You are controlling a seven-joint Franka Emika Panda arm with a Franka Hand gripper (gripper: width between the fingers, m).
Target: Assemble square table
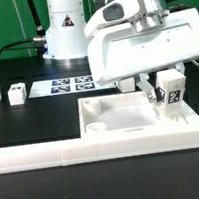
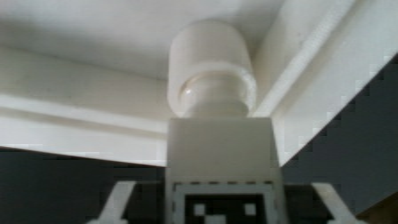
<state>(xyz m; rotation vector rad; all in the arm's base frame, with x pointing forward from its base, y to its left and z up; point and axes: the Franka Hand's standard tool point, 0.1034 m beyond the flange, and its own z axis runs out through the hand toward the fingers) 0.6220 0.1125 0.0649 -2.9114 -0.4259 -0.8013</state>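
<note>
The jaws are standing partly closed, clamping the short white plastic block leg point(image 1: 168, 92) with a black-and-white tag. They are holding it upright at the front corner, on the exterior view's right, of the white square tray-like plastic tabletop point(image 1: 111, 124). This tabletop is resting on the black table point(image 1: 30, 121). The leg is probably light, stiff and smooth, so gripping its flat sides is suiting it. The raised rim is crowding that corner, and only the space above is offering open room.

Wrist view: short white plastic block leg point(image 2: 221, 150) soft-focused, its black-and-white tag point(image 2: 222, 205) cut off at the frame edge. Exterior view: my pincer point(image 1: 167, 94) hides part of the far rim of the white square plastic tabletop point(image 1: 125, 114); tag pattern too small to read.
</note>
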